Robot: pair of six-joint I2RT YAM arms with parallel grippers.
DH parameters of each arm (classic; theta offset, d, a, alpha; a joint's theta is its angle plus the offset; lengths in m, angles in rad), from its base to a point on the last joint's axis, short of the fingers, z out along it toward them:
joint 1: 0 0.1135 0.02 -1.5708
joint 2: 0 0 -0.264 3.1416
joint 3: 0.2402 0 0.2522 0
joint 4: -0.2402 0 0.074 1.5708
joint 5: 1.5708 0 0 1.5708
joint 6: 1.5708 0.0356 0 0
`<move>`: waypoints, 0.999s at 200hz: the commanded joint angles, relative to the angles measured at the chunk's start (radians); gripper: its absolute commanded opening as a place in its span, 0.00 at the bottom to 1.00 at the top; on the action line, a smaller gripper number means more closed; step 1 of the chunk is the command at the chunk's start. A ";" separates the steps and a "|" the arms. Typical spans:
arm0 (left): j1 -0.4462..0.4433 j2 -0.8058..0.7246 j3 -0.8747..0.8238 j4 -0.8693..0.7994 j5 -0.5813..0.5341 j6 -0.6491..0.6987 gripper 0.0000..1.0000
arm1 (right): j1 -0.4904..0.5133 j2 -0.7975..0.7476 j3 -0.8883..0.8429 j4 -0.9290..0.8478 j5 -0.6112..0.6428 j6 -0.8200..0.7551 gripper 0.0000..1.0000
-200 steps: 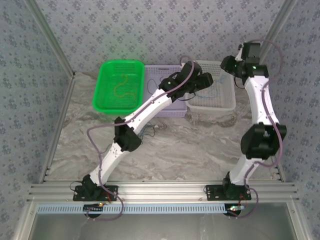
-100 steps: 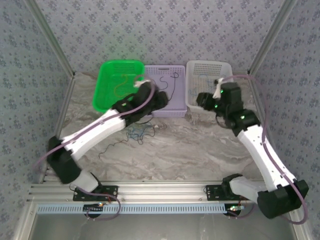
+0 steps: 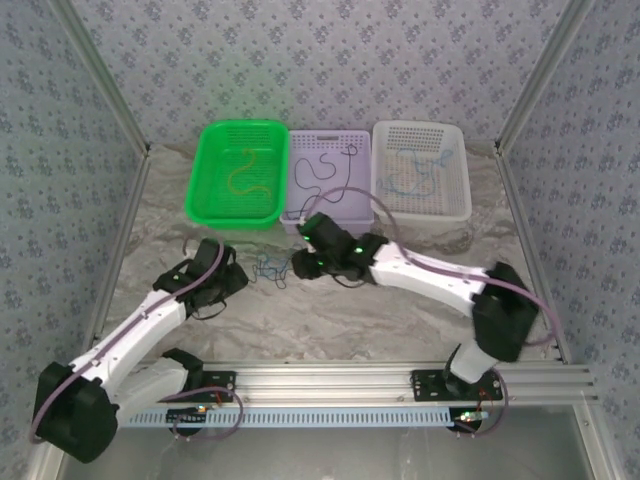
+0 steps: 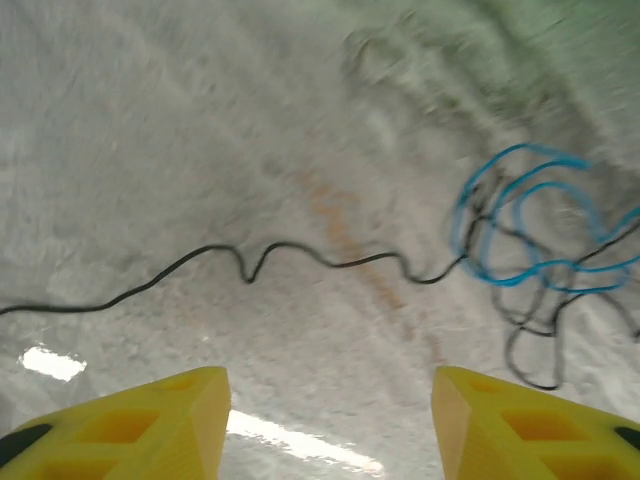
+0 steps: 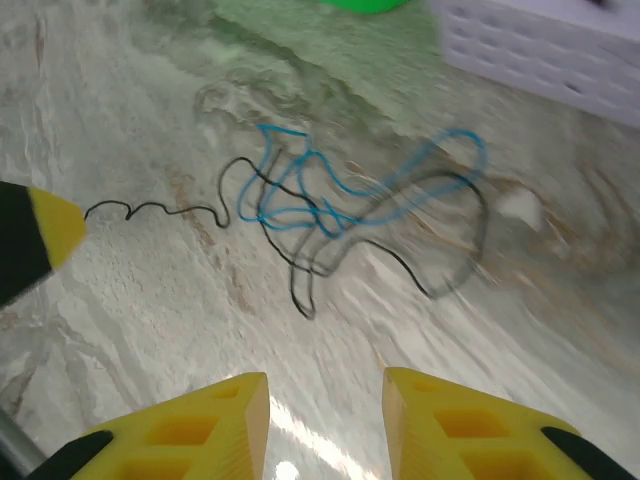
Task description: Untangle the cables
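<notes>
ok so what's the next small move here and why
Probably lower the left gripper onto the loose tail of the black cable, which runs out of the tangle just ahead of its open, empty jaws. The blue cable is looped with it further on, and the right gripper, also open, hovers over that tangle, placed to pin the blue.

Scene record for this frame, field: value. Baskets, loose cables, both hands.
tangle: blue and black cables, knotted, on table between the hands
loose end: black, runs from tangle toward left hand
green basket: yellow-olive cable inside
purple basket: black cable inside
white basket: blue cable inside
left hand: open, empty, facing tangle
right hand: open, empty, facing tangle
</notes>
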 commanded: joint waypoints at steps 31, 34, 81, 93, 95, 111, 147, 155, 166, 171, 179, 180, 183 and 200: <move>0.039 0.100 -0.007 0.132 0.109 0.027 0.49 | 0.018 0.285 0.226 -0.085 0.056 -0.150 0.33; 0.039 0.104 -0.009 0.136 0.109 0.028 0.49 | 0.018 0.294 0.230 -0.086 0.062 -0.151 0.34; 0.039 0.113 -0.037 0.181 0.115 0.026 0.47 | 0.015 0.406 0.300 -0.090 0.104 -0.187 0.35; 0.039 0.106 -0.040 0.186 0.115 0.028 0.47 | 0.014 0.423 0.317 -0.093 0.125 -0.189 0.36; 0.040 0.106 -0.040 0.186 0.115 0.028 0.47 | 0.013 0.425 0.319 -0.093 0.126 -0.189 0.36; 0.039 0.094 -0.046 0.196 0.120 0.034 0.47 | 0.007 0.445 0.335 -0.098 0.130 -0.189 0.37; 0.039 0.086 -0.083 0.289 0.170 0.043 0.47 | -0.002 0.479 0.361 -0.095 0.114 -0.187 0.33; 0.039 0.099 -0.084 0.302 0.178 0.048 0.47 | -0.004 0.483 0.362 -0.092 0.110 -0.184 0.32; 0.039 0.119 -0.082 0.321 0.189 0.055 0.48 | -0.004 0.487 0.364 -0.089 0.105 -0.182 0.31; 0.039 0.131 -0.082 0.332 0.193 0.056 0.48 | -0.004 0.489 0.366 -0.089 0.104 -0.180 0.30; 0.039 0.150 -0.079 0.348 0.201 0.060 0.49 | -0.003 0.492 0.368 -0.087 0.103 -0.178 0.30; 0.039 0.152 -0.080 0.351 0.202 0.061 0.49 | -0.004 0.492 0.368 -0.087 0.103 -0.178 0.30; 0.039 0.161 -0.079 0.357 0.206 0.062 0.49 | -0.004 0.493 0.369 -0.087 0.102 -0.177 0.30; 0.039 0.206 -0.071 0.395 0.218 0.066 0.50 | -0.005 0.503 0.376 -0.090 0.108 -0.174 0.29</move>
